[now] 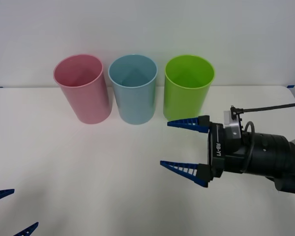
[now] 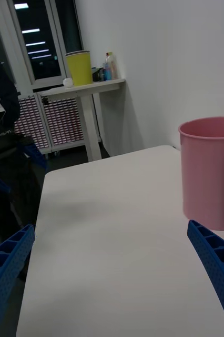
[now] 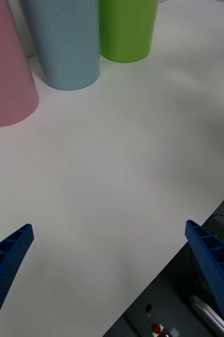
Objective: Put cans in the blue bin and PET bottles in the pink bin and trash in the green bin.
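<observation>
Front view: right tool (image 1: 177, 145), wrist lettered "RB-Y1", gapes before green bin (image 1: 188, 86).

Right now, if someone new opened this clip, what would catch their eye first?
Three bright bins in a row at the table's far edge: the pink bin on the left, the blue bin in the middle, the green bin on the right. Next, the right gripper, fingers open, pointing left just before the green bin. The left gripper sits open at the near left corner.

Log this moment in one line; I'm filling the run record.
right gripper: open, near green bin | left gripper: open, low | nothing held
</observation>
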Controlling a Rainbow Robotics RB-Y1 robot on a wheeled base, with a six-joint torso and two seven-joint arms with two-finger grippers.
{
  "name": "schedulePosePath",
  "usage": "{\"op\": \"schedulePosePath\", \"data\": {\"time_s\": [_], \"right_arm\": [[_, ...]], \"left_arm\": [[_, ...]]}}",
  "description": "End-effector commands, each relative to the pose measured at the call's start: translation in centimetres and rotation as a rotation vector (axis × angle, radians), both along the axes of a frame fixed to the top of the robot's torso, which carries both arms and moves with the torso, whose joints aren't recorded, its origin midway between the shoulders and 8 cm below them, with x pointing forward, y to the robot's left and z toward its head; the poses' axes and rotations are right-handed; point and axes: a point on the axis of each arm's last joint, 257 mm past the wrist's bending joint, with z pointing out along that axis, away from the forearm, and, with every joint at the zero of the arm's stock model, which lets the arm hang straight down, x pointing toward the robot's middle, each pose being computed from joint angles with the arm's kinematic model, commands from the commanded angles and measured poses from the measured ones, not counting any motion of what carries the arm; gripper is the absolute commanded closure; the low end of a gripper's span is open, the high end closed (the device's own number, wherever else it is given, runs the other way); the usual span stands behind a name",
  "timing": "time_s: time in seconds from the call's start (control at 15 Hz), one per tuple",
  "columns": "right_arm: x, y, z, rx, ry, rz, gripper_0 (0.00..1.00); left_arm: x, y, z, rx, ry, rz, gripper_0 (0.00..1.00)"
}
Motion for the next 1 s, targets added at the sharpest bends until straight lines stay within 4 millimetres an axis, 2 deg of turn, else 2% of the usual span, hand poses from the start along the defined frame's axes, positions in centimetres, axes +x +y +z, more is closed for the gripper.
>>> {"op": "schedulePosePath", "data": {"time_s": [0.07, 0.53, 1.0], "right_arm": [[-1.5, -1.6, -1.0, -0.027, 0.013, 0.028, 0.0], [-4.2, -4.8, -3.5, -0.063, 0.04, 0.032, 0.0], [-5.5, -6.4, -7.0, -0.124, 0.093, -0.01, 0.0]], "left_arm": [[0.0, 0.0, 0.0, 0.0, 0.0, 0.0, 0.0], [0.0, 0.0, 0.0, 0.0, 0.0, 0.0, 0.0], [0.0, 0.0, 0.0, 0.0, 0.0, 0.0, 0.0]]}}
